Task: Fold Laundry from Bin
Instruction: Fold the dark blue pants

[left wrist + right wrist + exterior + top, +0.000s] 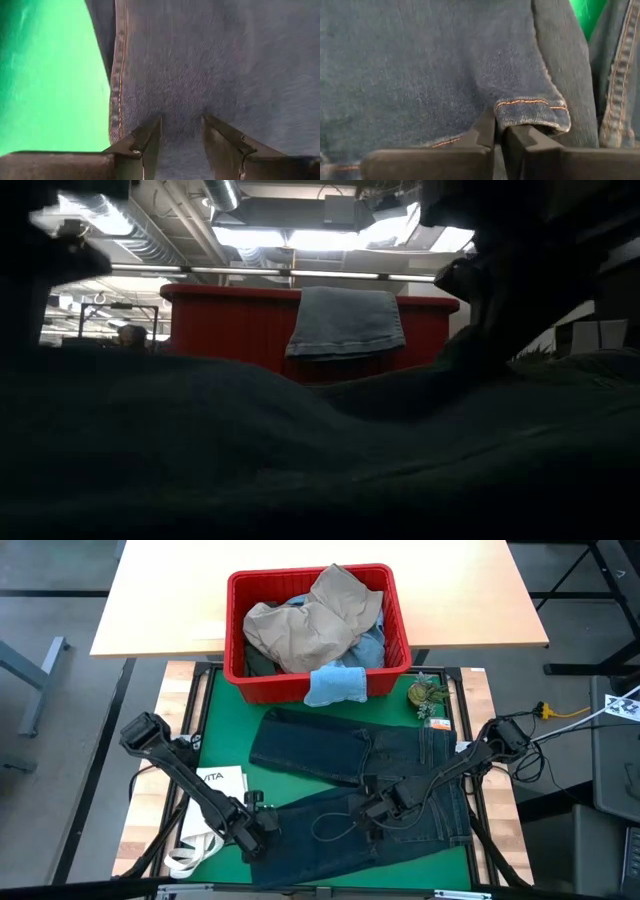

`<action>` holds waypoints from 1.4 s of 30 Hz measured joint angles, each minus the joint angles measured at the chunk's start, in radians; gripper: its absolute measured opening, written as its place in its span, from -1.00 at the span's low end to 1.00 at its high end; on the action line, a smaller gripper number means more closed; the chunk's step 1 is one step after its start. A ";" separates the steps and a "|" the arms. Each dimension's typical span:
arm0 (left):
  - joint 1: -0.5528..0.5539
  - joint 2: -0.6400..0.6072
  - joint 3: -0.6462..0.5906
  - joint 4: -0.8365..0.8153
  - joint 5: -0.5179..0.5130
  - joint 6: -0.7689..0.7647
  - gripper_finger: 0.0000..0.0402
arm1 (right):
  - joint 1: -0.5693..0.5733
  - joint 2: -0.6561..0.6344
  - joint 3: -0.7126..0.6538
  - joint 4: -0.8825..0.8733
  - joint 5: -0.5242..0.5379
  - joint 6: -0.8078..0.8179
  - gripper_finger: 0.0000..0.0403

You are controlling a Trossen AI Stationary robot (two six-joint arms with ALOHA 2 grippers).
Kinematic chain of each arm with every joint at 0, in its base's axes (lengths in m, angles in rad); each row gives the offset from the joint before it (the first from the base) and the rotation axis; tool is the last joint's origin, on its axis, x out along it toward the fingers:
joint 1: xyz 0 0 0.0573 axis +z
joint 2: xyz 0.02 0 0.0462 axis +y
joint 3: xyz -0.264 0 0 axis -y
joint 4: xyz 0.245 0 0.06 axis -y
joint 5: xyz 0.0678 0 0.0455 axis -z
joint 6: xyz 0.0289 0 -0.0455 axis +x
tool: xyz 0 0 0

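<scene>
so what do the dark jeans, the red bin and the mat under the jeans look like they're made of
Dark jeans: denim, judging by the woven twill texture and orange topstitching along hems and seams; matte, slightly faded.
Red bin: looks like moulded plastic, smooth with a rolled rim; the slots are hard to make out.
Green mat: a flat, even, matte surface; felt or rubber, hard to tell which.

High view is evenly lit with soft shadows and no glare. Low view is badly backlit: ceiling lights (pixel 300 235) blow out, the dark jeans (pixel 300 450) in the foreground are near-black and out of focus, the red bin (pixel 230 320) reads fine. Wrist views are bright; denim is soft up close, the green mat (pixel 45 75) oversaturated.
</scene>
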 joint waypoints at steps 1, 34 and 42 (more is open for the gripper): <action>0.002 0.019 0.000 0.000 0.007 -0.010 -0.33 | 0.000 0.000 0.000 -0.018 0.000 0.000 -0.87; 0.032 0.012 -0.002 -0.019 0.080 -0.013 -0.33 | -0.021 -0.006 0.136 -0.423 0.090 -0.060 -0.24; 0.056 -0.030 -0.001 0.013 0.057 -0.014 -0.33 | -0.005 -0.005 0.203 -0.302 0.173 -0.217 -0.23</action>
